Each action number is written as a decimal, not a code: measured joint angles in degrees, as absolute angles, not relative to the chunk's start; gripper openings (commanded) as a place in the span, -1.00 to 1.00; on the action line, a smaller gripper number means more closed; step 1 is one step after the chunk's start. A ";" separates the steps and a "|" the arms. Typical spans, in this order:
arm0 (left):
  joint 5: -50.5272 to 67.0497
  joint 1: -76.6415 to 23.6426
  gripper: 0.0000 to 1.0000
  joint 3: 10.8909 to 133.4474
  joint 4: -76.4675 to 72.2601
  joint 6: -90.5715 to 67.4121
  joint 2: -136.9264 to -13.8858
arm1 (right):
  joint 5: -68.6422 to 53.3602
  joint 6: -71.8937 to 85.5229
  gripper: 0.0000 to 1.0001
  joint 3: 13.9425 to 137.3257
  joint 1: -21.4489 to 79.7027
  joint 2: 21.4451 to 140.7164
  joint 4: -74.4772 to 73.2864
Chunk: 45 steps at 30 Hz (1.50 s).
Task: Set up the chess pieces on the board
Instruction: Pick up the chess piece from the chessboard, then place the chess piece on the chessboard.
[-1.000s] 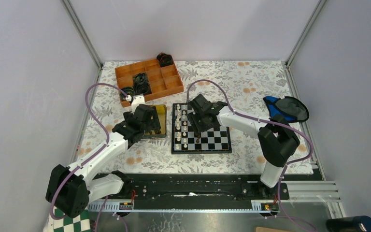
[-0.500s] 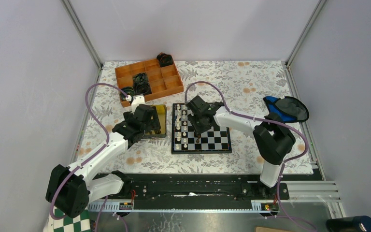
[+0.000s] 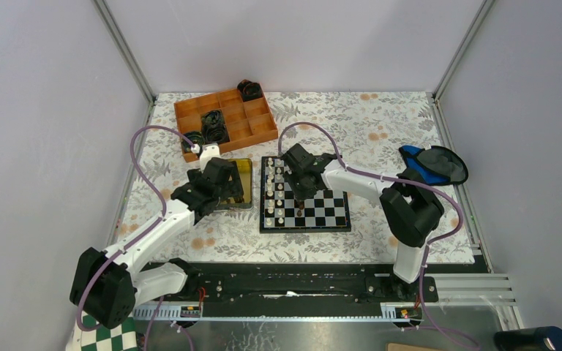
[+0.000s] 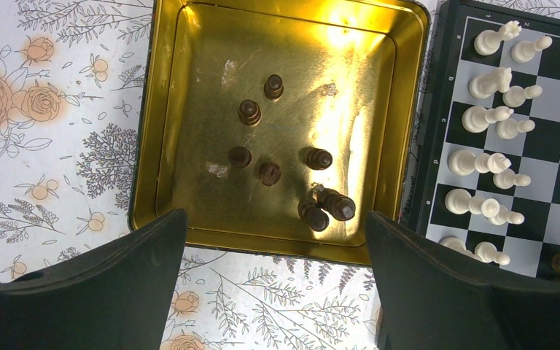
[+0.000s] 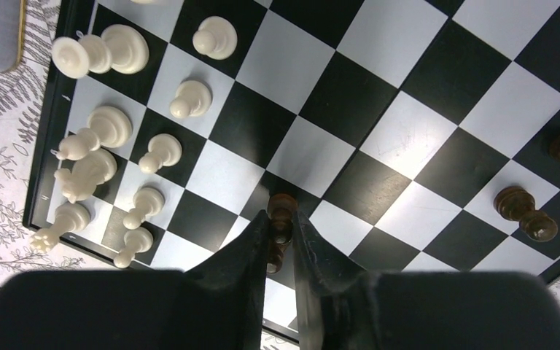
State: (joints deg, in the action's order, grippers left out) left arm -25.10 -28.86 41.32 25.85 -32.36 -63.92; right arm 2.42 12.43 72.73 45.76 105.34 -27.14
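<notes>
Pinching dark piece [image 5: 283,210] over bare squares [image 5: 310,157] near board [image 5: 408,138] edge.

Left hand [image 4: 275,219] hovers, fingers spread wide; right hand [image 5: 281,219] has 2 fingers pinched close.

- Bright, even overhead light filled the top view; shadows stayed soft.
- Glare washed the gold tin [image 4: 343,36].
- The right gripper [image 5: 280,219] looked soft-edged, perhaps out of focus.
</notes>
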 measured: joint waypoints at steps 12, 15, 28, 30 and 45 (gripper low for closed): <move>-25.10 -28.86 0.98 41.32 25.85 -32.34 -64.01 | 4.03 12.38 -0.96 74.22 45.76 106.00 -27.53; -25.10 -28.86 0.98 41.32 25.82 -32.36 -64.01 | 5.23 12.40 -1.00 75.11 45.76 105.93 -27.97; -25.06 -28.86 0.98 41.32 25.82 -32.36 -64.01 | 14.26 15.66 -1.00 75.79 45.69 101.75 -31.00; -25.06 -28.86 0.97 41.32 25.82 -32.34 -64.01 | 15.14 16.47 -1.00 75.72 45.43 101.25 -31.59; -25.04 -28.86 0.97 41.32 25.82 -32.34 -64.01 | 16.86 18.55 -1.00 70.94 39.92 100.82 -33.93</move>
